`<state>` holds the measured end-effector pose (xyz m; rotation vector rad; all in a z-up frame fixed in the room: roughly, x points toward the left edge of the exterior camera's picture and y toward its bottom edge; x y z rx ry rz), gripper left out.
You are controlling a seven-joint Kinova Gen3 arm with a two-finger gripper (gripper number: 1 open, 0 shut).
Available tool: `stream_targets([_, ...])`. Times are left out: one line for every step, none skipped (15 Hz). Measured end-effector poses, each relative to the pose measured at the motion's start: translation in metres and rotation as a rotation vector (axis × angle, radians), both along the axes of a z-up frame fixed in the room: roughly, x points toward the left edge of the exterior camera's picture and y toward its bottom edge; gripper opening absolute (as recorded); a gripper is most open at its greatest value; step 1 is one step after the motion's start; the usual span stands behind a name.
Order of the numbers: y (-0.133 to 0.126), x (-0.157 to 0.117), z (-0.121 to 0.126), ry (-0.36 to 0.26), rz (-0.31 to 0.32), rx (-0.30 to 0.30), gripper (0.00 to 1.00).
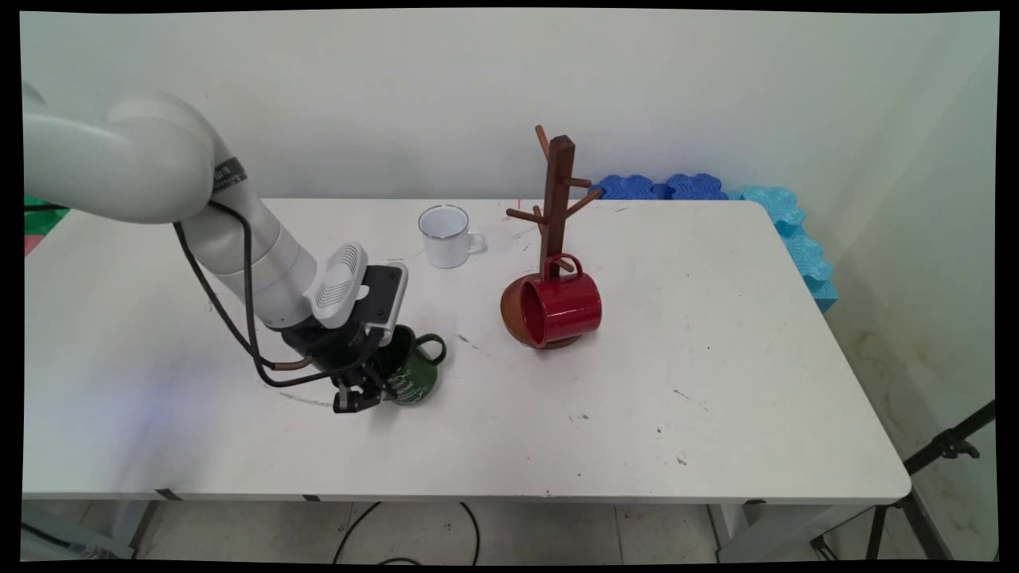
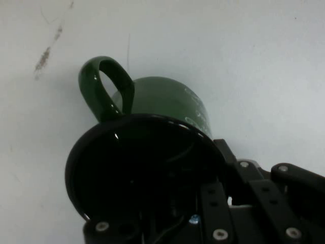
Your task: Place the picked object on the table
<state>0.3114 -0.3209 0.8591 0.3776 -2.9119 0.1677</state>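
Nearest you, the pincer (image 1: 365, 391) pinches the green mug (image 1: 414, 372) by its rim, one finger inside the mouth, at the counter's (image 1: 716, 414) left-centre; you see it tilted. Judge it rigid, glossy and slippery, best gripped at rim or handle. Farther right, a red mug (image 1: 557, 309) hangs on the wooden mug tree (image 1: 557, 199); beyond, a white mug (image 1: 446, 236).

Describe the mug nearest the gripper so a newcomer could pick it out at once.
On the white table, left of the brown wooden mug tree, the black two-finger gripper grips a dark green glossy mug. Unlike the red mug and white mug, it bears pale lettering.
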Motion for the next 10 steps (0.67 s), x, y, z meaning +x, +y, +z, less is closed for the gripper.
stream_targets([-0.0006, -0.0001, -0.0008, 0.001, 0.0, 0.0, 0.0])
stream_targets([-0.0012, -0.0001, -0.0016, 0.001, 0.001, 0.001, 0.0])
stream_targets([-0.0018, -0.0001, -0.0023, 0.002, 0.001, 0.001, 0.0])
stream_targets([-0.0023, -0.0001, -0.0029, 0.003, 0.002, 0.001, 0.0])
stream_targets([-0.0029, -0.0002, -0.0035, 0.004, 0.004, 0.001, 0.0])
stream_targets([-0.0035, -0.0004, -0.004, 0.006, 0.007, 0.0, 1.0])
stream_targets([-0.0039, -0.0005, -0.0044, 0.008, 0.009, -0.001, 1.0])
stream_targets([-0.004, -0.0005, -0.0047, 0.01, 0.01, -0.001, 1.0])
stream_targets([-0.004, -0.0003, -0.0052, 0.011, 0.011, 0.0, 1.0])
stream_targets([-0.0039, -0.0003, -0.0056, 0.012, 0.012, 0.0, 1.0])
